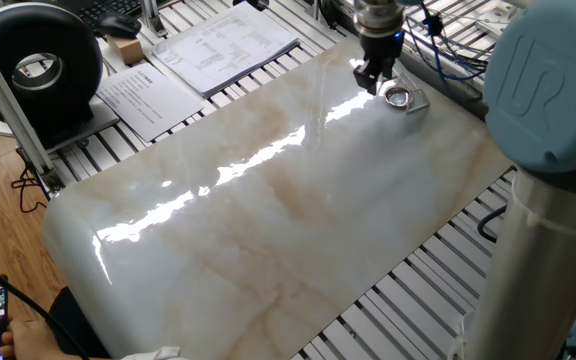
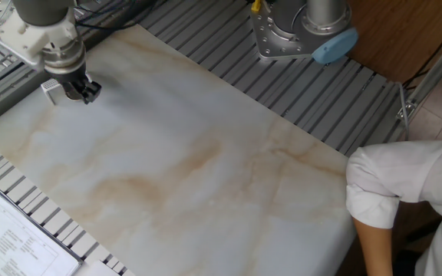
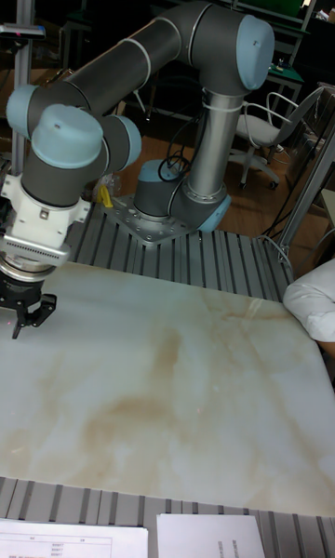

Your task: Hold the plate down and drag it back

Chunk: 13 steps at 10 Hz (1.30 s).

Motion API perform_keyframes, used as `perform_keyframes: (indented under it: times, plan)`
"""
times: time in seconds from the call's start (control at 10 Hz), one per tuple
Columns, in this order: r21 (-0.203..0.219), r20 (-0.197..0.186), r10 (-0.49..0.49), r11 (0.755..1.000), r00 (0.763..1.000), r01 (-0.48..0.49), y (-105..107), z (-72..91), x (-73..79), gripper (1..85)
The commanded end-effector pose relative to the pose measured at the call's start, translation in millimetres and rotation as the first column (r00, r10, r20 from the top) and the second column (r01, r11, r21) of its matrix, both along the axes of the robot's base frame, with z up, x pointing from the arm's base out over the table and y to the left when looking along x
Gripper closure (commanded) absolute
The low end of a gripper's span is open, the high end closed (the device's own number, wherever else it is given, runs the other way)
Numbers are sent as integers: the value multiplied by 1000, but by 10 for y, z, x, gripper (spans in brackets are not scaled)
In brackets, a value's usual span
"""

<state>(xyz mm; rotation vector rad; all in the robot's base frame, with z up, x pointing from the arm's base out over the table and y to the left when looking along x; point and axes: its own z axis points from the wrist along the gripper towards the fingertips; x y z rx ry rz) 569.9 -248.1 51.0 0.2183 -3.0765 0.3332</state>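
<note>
End effector low at the slab's far corner, plate right beside it.
The end effector (image 1: 373, 82) hangs over the marble slab (image 1: 268, 210), fingers slightly apart, nothing between them; the plate (image 1: 398, 97) lies just beside it on the clear stand (image 1: 414, 101), untouched.

Shiny metal plate (image 1: 398, 97) on seemingly clear plastic stand (image 1: 414, 101) — glossy, smooth marble slab (image 1: 268, 200)
</note>
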Motion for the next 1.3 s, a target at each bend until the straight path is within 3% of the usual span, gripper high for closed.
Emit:
perform_keyframes:
  times: [0.0, 0.2, 0.5, 0.9, 1.2]
  plan:
    - [22, -8, -4, 1000, 1000, 4, -86, -16, -84, 343]
    - [76, -20, -34, 997, 999, 35, 66, -55, -121, 347]
    - [67, -16, -30, 997, 999, 31, 57, -323, -121, 353]
    - [59, -22, -30, 998, 999, 31, 21, -277, -145, 357]
    - [35, -27, -17, 999, 999, 18, -48, -373, -176, 380]
